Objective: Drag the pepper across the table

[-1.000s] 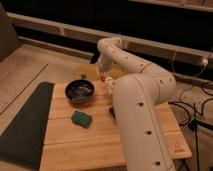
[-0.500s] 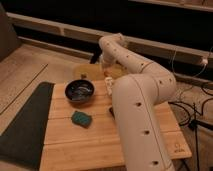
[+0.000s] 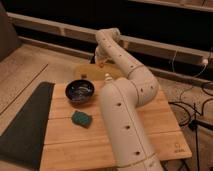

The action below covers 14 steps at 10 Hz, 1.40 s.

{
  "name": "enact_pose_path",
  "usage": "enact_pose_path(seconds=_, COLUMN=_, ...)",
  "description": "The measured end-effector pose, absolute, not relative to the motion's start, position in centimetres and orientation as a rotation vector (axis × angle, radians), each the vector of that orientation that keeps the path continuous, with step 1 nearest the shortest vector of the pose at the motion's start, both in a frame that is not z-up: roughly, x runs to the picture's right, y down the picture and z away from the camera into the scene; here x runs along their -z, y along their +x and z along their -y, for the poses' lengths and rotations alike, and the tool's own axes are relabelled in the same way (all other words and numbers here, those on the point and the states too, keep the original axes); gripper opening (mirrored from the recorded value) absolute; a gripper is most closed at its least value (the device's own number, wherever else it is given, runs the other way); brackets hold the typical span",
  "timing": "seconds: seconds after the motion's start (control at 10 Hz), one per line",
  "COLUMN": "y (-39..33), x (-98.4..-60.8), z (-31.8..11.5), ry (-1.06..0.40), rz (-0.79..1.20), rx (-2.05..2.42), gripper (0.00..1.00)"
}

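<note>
The table is a light wooden top of broad planks. My white arm rises from the near side, bends, and reaches down towards the table's far edge. The gripper hangs there, pale and partly hidden behind the arm, well above the far edge. A small red-orange spot right at it looks like the pepper. I cannot tell whether the pepper is held or only touched.
A dark bowl stands on the far left of the table. A blue-green sponge lies in front of it. A dark grey mat lies along the left side. A yellowish round shape sits at the far edge. Cables trail on the right.
The arm's far end has shifted slightly up and back along the table's far edge. The bowl and the sponge have not moved.
</note>
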<state>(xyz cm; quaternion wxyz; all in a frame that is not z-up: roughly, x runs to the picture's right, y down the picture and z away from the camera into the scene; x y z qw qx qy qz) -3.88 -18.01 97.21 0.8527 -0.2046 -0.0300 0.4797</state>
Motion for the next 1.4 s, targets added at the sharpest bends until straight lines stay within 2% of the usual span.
enact_pose_path(seconds=0.1, y=-4.1, x=-97.3, z=18.0, ry=-0.434, rz=0.07, rx=-1.003, gripper=0.14)
enact_pose_path(seconds=0.2, y=-3.98, x=-97.29, z=18.02, ry=-0.433, rz=0.07, rx=-1.004, gripper=0.29)
enact_pose_path(seconds=0.4, y=-4.02, x=-97.3, z=18.0, ry=-0.434, rz=0.07, rx=-1.004, gripper=0.49)
enact_pose_path(seconds=0.5, y=-4.06, x=-97.31, z=17.99, ry=-0.434, rz=0.07, rx=-1.003, gripper=0.63)
enact_pose_path(seconds=0.6, y=-4.0, x=-97.3, z=18.0, ry=-0.434, rz=0.069, rx=-1.004, gripper=0.73)
enact_pose_path(seconds=0.7, y=-4.01, x=-97.31, z=17.99, ry=-0.434, rz=0.069, rx=-1.004, gripper=0.79)
enact_pose_path(seconds=1.4, y=-3.9, x=-97.43, z=17.85, ry=-0.435, rz=0.067, rx=-1.004, gripper=0.8)
